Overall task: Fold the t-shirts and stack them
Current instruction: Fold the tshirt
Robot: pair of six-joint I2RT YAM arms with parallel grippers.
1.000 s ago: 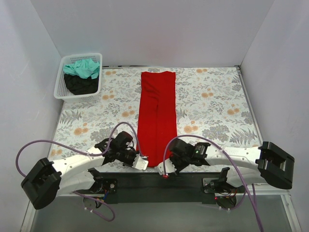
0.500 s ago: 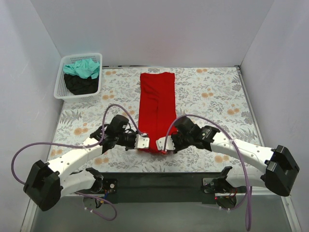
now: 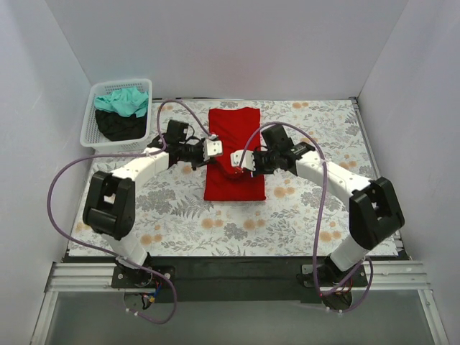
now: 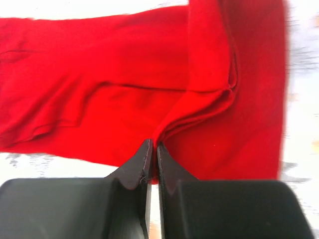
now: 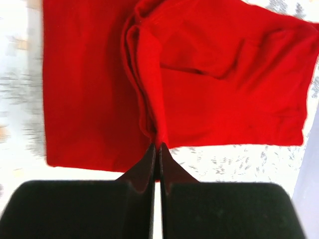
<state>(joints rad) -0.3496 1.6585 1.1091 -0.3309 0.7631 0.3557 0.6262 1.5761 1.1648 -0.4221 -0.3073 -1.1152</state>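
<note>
Floral-print cloth (image 3: 323,144) covers the whole surface (image 3: 180,224), and on its middle lies the red t-shirt (image 3: 233,185), a narrow strip partly folded over toward the far edge. At the far left corner stands the white mesh basket (image 3: 88,140). It holds the teal tee (image 3: 123,100) on top of the black tee (image 3: 118,127), which I think are waiting for their turn. The left claw (image 3: 213,149) and the right claw (image 3: 243,161) meet over the middle of the red shirt, each closed tightly on a pinch of its edge. In both wrist views, several layers of cloth come out from between the pressed fingers (image 4: 137,172). It seems they grip two corners of the near hem so that the crosswise fold goes over flat and even.
</note>
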